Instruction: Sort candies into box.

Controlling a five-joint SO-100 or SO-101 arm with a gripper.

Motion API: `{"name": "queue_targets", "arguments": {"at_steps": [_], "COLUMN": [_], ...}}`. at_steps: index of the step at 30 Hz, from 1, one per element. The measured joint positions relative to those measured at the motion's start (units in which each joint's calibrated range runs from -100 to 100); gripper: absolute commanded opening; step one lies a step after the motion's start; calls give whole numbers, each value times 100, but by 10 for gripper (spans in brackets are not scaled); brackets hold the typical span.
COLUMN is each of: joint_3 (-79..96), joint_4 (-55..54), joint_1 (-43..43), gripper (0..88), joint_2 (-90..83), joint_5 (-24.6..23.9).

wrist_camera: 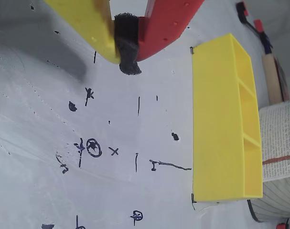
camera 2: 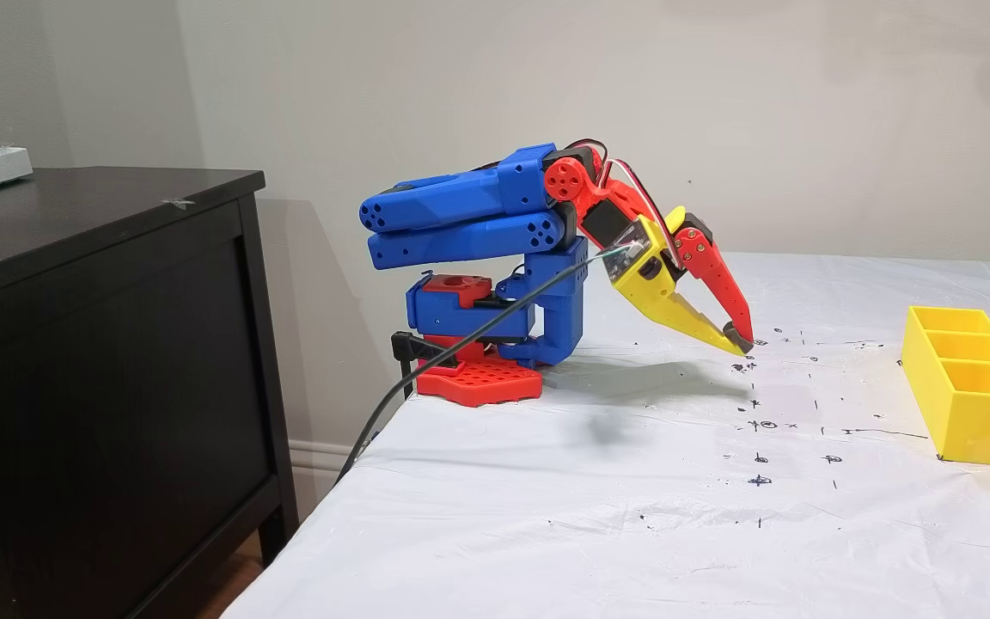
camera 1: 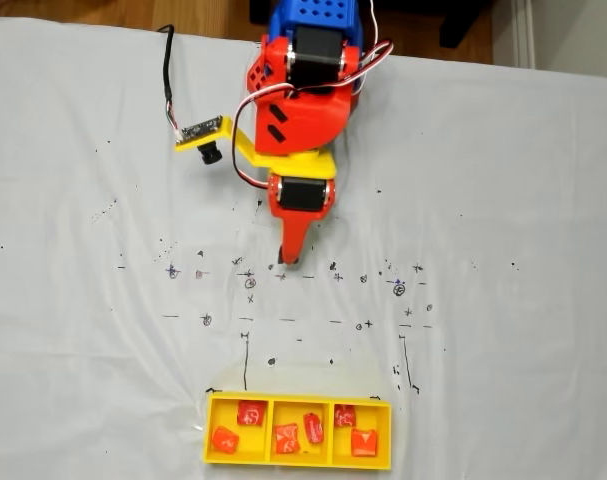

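I count six candies already lying in the box, which sits at the near edge of the tabletop in a fixed view from above: two in the left compartment, two in the middle one, two in the right one. Each compartment seems to hold one orange-red sweet and one red one with white marks, though they are small and I would not swear to every wrapper. I find no loose sweet anywhere on the white, pen-marked cover, so I judge the sorting finished, with nothing left but to park the arm. The claw hangs low over the middle of the tabletop, well apart from the box, its tip near the surface among the pen marks. In the wrist view its yellow and red fingers meet on the black pad at the tip, so it is closed and carries nothing. The arm is folded back towards its base at the far edge.
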Motion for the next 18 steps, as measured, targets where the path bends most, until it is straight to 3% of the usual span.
{"name": "queue_targets", "arguments": {"at_steps": [10,18], "joint_3": [0,0], "joint_4": [-56,16], "joint_1": [0,39], "gripper": [56,2], "joint_2": [0,0], "joint_5": [-264,-313]}}
